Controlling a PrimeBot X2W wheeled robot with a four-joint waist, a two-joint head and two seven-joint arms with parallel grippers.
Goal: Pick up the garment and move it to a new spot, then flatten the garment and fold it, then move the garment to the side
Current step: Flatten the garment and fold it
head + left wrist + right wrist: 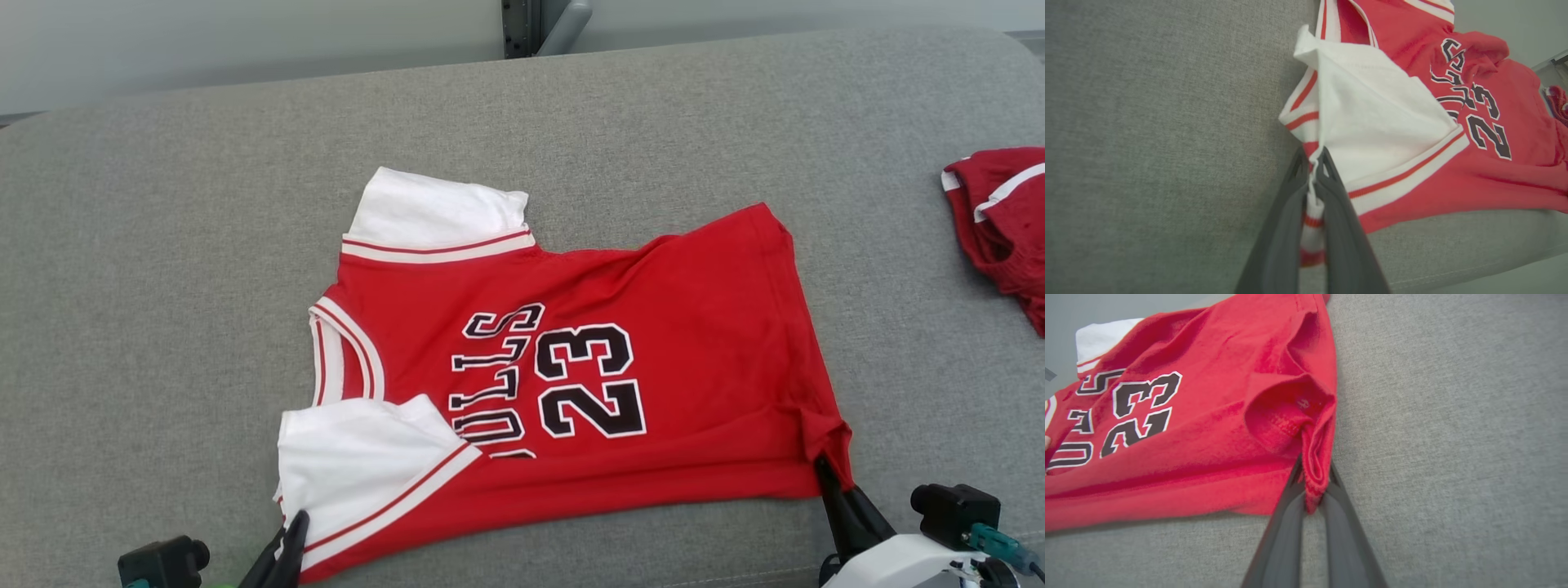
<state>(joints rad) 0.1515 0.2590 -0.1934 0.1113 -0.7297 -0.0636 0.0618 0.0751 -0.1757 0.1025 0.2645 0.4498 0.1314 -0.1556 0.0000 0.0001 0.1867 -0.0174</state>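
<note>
Left gripper (1312, 157) is clamped on the white sleeve cuff (1312, 220) at seven o'clock of the jersey (653, 327); right gripper (1314, 473) pinches its red hem corner (1316, 457) at five. Spread mid-cushion (163, 245), the cloth looks light and limp, likely to sag between these corner holds.

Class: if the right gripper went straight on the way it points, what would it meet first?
The red jersey: the right gripper is shut on its hem corner, with bunched red fabric directly ahead.
</note>
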